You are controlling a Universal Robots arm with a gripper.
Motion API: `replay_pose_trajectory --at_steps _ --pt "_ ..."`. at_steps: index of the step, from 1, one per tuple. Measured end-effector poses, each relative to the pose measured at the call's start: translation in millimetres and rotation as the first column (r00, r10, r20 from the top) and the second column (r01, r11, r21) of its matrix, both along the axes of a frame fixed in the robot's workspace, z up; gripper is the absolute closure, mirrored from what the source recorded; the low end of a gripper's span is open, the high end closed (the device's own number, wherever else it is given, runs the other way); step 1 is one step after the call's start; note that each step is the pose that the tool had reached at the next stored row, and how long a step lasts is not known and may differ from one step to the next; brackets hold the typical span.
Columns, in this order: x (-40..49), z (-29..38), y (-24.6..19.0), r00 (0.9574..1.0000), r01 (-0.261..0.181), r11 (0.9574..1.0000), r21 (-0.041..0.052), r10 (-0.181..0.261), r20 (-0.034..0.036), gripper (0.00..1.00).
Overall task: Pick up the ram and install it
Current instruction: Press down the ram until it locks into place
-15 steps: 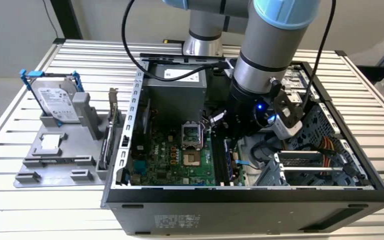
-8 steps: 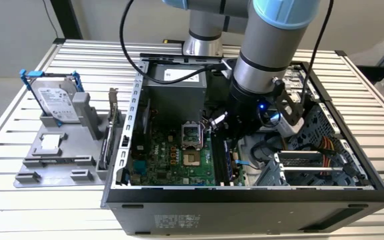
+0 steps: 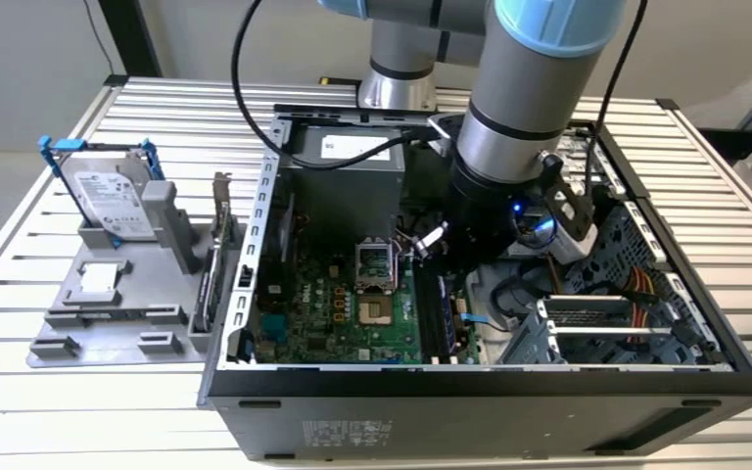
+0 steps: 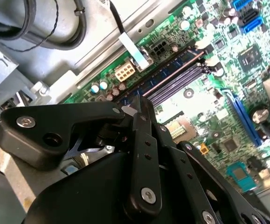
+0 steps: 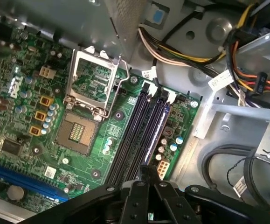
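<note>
- Hovering inside the open computer case [image 3: 481,392], the arm reaches down from above; the claw [image 3: 465,262] sits over the motherboard [image 3: 350,313], toward the exterior view's right of the bare processor socket [image 3: 373,264].
- Claw state: fingers drawn together to a narrow tip in both wrist views [image 5: 146,171] [image 4: 139,105], with no gap visible between them.
- Ram [image 5: 157,133]: a thin dark, blue-tinted stick standing on edge along the outermost of the long black slots [image 5: 132,135], on the side nearest the metal drive cage and cable bundle [image 5: 181,51].
- In the first wrist view the claw tip meets the near end of the ram. Cannot tell whether the stick's edge is pinched between the fingers or just touched from above.
- In the exterior view the ram [image 3: 448,318] runs lengthwise beside the slots, just below the claw.
- In the second wrist view the slots [image 4: 176,79] run diagonally away from the fingertips.
- Cannot tell whether the ram is fully seated.
- Outside the case, at the exterior view's left: a grey fixture [image 3: 102,323] on the slatted worktop [image 3: 36,411], holding a silver hard drive [image 3: 113,201] in a blue frame, well apart from the claw.
</note>
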State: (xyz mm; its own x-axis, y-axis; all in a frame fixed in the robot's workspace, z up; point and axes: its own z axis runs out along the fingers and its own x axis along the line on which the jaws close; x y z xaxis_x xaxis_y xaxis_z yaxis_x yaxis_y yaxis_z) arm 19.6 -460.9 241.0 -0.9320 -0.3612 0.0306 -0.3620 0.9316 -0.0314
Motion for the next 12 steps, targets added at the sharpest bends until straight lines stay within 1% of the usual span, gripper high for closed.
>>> replay_pose_trajectory --at_steps 3,6,9,12 --pt "0.0 0.0 0.0 0.9993 -0.038 0.9993 0.0 0.038 0.0 1.0" --pt "0.0 0.0 0.0 0.9973 -0.074 0.9973 0.0 0.074 0.0 1.0" --pt "0.0 0.0 0.0 0.9939 -0.11 0.9939 0.0 0.11 0.0 1.0" --pt "0.0 0.0 0.0 0.9896 -0.144 0.9896 0.0 0.144 0.0 1.0"
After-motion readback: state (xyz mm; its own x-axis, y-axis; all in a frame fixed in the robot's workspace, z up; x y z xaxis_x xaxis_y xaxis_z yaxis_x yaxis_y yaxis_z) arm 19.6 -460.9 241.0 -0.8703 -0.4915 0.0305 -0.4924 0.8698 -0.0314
